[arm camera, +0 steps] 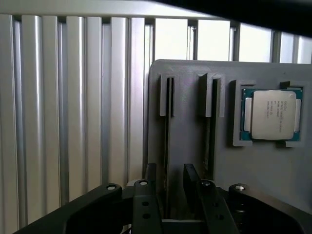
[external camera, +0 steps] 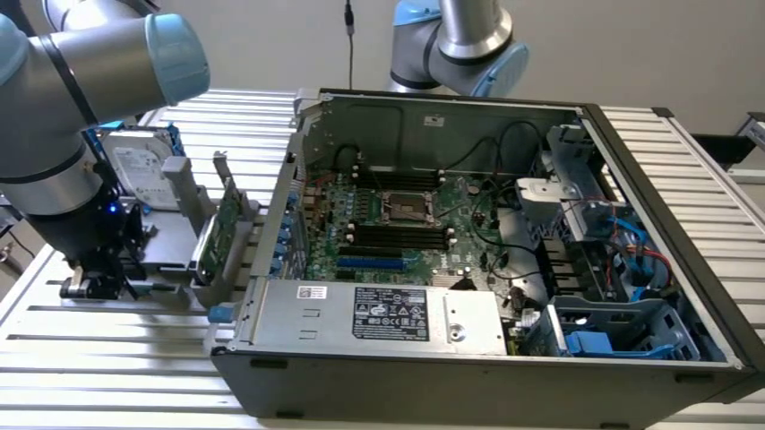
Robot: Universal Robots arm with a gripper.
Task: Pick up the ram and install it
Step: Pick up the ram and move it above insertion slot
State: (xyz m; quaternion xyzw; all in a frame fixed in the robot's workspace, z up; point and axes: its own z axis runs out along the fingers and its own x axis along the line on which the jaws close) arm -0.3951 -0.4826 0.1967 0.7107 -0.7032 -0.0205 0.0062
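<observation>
**Grey rack, thin stick: end effector straddles the ram**

Over on the exterior view's left, the arm (external camera: 48, 134) bends low over the grey parts rack (arm camera: 189, 131), which sits on the slatted worktop (external camera: 120, 358). The rack also carries the hard drive (external camera: 132, 166) and the expansion card (external camera: 215, 237). From the wrist, the end effector (arm camera: 169, 183) has its fingers apart, one on each side of the ram (arm camera: 168, 126). The ram stands on edge in the rack slot farther from the processor (arm camera: 270, 114), and I can make out no contact. By my reading, this stick is light and stiff, yet thin and fragile. The flat faces near the exposed edge look like the place to pinch it, squarely and without twist, clear of the contacts. Across on the exterior view's right, the open computer case (external camera: 669, 296) lies with its motherboard (external camera: 395, 224) exposed.
</observation>
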